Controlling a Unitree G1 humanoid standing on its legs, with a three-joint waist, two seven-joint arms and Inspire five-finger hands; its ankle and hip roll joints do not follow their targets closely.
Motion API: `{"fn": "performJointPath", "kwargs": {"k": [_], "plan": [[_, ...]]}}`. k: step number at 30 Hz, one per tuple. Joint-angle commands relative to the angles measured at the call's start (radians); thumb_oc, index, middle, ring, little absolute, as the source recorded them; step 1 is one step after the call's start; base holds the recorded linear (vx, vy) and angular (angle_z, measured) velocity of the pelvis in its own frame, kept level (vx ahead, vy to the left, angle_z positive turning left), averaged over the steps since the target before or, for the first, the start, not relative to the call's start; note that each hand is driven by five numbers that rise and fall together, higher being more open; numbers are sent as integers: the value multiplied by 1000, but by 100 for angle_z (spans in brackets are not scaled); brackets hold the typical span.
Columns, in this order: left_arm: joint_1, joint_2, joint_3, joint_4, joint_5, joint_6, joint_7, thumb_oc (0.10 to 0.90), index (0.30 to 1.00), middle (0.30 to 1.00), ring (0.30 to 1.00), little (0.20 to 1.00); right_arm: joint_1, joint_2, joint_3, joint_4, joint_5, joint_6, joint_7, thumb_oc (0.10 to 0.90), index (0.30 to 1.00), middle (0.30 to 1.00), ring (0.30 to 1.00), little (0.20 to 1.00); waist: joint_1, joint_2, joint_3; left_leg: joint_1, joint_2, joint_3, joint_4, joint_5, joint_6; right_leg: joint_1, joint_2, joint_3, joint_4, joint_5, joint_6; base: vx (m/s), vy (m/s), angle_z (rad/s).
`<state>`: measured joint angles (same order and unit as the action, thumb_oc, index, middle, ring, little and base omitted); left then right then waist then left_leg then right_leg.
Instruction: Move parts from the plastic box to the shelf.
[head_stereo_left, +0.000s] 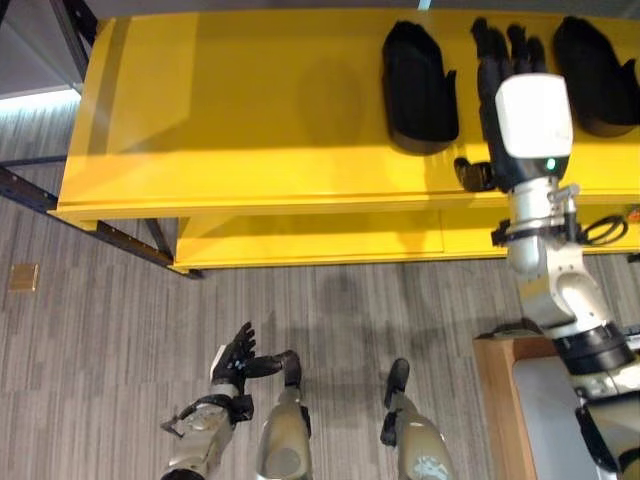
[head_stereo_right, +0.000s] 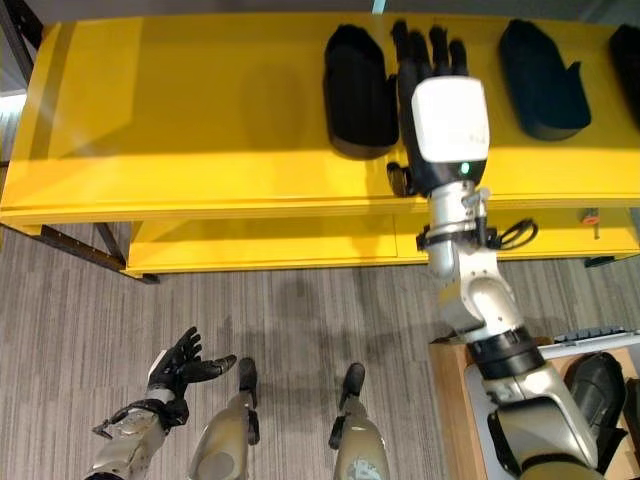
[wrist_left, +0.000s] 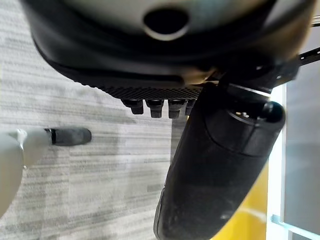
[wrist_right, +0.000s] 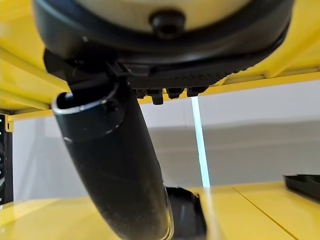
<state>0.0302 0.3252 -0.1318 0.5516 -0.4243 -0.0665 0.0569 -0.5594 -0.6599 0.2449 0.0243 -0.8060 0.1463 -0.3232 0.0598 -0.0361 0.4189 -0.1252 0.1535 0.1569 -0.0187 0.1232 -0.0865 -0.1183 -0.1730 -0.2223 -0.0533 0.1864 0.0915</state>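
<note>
The right hand (head_stereo_right: 432, 62) is stretched over the yellow shelf (head_stereo_right: 200, 110) with fingers straight and nothing in them, between two black parts (head_stereo_right: 358, 90) (head_stereo_right: 540, 80) that already lie there, while another part (head_stereo_right: 598, 392) waits in the plastic box (head_stereo_right: 575, 340) at the robot's lower right. The placing here looks finished, so the arm should lift clear of both neighbours before swinging back to the box. The left hand (head_stereo_right: 182, 366) hangs low over the floor, fingers relaxed and empty
</note>
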Motion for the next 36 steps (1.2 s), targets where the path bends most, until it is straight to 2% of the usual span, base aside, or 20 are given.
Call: {"fn": "performJointPath", "kwargs": {"k": [1, 7, 10, 21, 29, 36], "plan": [[42, -11, -20, 28, 35, -36, -24, 900, 1000, 1000, 1000, 1000, -27, -19, -67, -87, -42, -41, -24, 900, 1000, 1000, 1000, 1000, -4, 8, -147, 23, 23, -7, -14, -5, 7, 39, 6, -36, 74, -96, 6, 72, -6, -6], [67, -25, -11, 36, 59, -31, -29, 900, 1000, 1000, 1000, 1000, 83, 17, -89, -133, -1, -77, 15, 900, 1000, 1000, 1000, 1000, -17, 7, -189, 80, 31, 11, -50, -2, 5, 81, 17, -28, 47, -97, 9, 65, -3, -12], [83, -38, -12, 36, 69, -24, -35, 900, 1000, 1000, 1000, 1000, 137, 69, -69, -123, 64, -100, 46, 900, 1000, 1000, 1000, 1000, -24, 4, -223, 116, 38, 24, -60, -9, 4, 115, 26, -22, 27, -98, 8, 97, -10, -9], [88, -52, -24, 50, 69, -25, -30, 900, 1000, 1000, 1000, 1000, 139, 129, 28, 3, 103, -115, 72, 900, 1000, 1000, 1000, 1000, -28, 5, -275, 162, 46, 35, -68, -21, 0, 161, 35, -15, 6, -104, 7, 41, -2, -1], [86, -57, -37, 59, 61, -32, -25, 900, 1000, 1000, 1000, 1000, 101, 160, 97, 109, 103, -111, 71, 900, 1000, 1000, 1000, 1000, -22, 3, -280, 171, 46, 32, -68, -26, 1, 171, 36, -18, 7, -108, 5, 4, 0, 0], [85, -52, -43, 63, 50, -40, -19, 900, 1000, 1000, 1000, 1000, 63, 183, 136, 213, 98, -94, 55, 900, 1000, 1000, 1000, 1000, -8, 2, -262, 157, 42, 24, -67, -21, 1, 166, 33, -30, 6, -104, 7, 0, 1, 1]]}}
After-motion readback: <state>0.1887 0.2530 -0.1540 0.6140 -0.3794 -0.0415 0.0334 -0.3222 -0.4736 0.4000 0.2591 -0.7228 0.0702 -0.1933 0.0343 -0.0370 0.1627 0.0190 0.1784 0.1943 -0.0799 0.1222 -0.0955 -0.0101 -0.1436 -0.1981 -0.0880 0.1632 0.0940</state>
